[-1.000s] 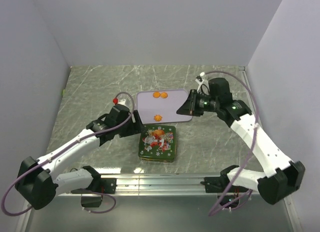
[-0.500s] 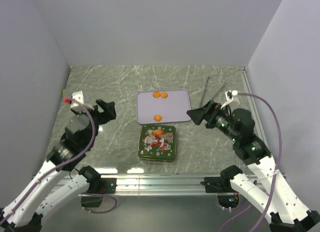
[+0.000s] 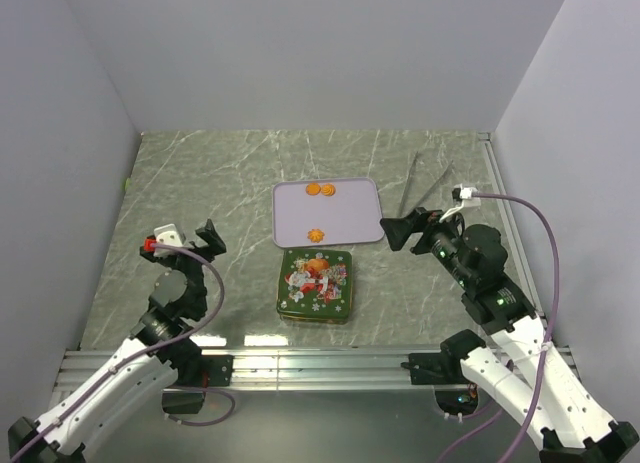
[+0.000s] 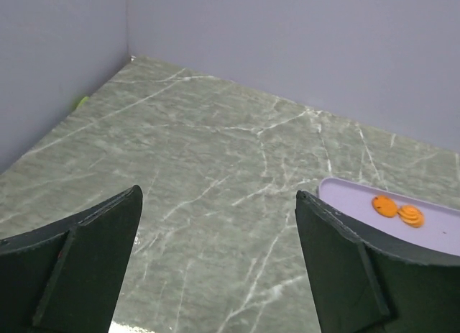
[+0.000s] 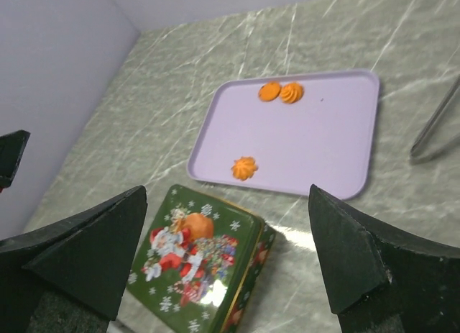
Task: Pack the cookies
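Three orange cookies lie on a lavender tray (image 3: 345, 215): two side by side (image 3: 313, 190) (image 3: 328, 190) at its far edge, and a flower-shaped one (image 3: 317, 235) near its front edge. In the right wrist view the pair (image 5: 269, 91) (image 5: 292, 93) and the flower cookie (image 5: 245, 167) show on the tray (image 5: 323, 139). My left gripper (image 3: 208, 239) hangs open, well left of the tray, with nothing in it (image 4: 218, 193). My right gripper (image 3: 398, 229) is open and empty, just right of the tray (image 5: 228, 190).
A shut green Christmas tin (image 3: 316, 285) (image 5: 198, 261) sits right in front of the tray. Metal tongs (image 3: 415, 183) (image 5: 435, 131) lie to the right of the tray. Grey walls stand on three sides of the marble table.
Both arms have drawn back from the tray's two sides. The right gripper has opened wide. The tray, cookies and tin have stayed put.
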### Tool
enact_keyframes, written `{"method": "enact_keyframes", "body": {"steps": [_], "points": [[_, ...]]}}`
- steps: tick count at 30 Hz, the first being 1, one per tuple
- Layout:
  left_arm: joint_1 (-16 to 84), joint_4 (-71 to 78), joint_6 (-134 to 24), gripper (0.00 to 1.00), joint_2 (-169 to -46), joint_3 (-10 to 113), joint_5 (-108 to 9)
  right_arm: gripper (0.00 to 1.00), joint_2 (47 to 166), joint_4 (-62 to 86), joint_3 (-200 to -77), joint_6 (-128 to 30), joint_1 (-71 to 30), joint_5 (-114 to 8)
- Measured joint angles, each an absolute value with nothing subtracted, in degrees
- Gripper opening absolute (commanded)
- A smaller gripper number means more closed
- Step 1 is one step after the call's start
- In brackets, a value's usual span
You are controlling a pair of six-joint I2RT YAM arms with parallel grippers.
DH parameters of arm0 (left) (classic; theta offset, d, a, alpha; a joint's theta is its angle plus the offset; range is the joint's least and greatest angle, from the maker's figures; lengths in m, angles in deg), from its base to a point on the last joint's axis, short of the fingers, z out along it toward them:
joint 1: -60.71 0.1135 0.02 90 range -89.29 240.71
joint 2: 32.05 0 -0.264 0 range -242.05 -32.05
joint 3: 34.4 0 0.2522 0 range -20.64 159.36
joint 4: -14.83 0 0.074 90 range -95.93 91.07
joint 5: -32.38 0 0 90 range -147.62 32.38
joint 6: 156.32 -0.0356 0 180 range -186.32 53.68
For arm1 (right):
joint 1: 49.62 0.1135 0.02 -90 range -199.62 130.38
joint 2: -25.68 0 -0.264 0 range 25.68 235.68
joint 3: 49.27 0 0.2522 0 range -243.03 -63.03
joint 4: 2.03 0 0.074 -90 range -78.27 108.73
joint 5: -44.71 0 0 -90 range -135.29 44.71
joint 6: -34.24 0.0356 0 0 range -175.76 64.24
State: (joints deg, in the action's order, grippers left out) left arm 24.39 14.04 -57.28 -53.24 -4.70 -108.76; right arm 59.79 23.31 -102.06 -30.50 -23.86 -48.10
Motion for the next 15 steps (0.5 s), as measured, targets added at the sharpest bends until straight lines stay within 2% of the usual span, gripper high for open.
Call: {"method": "enact_keyframes", "body": {"steps": [9,15], "points": [[31.82,27.99,-58.12,0.95,-67.30,-9.22,-104.36,1.00,60.12,21.82,-101.64,-38.59,-23.86,-45.08],[39.08,36.86,-57.63,0.94,-77.74,-9.49,-98.73,1.00,54.89,13.14,-91.30,-43.99,-23.86,-39.92]]}}
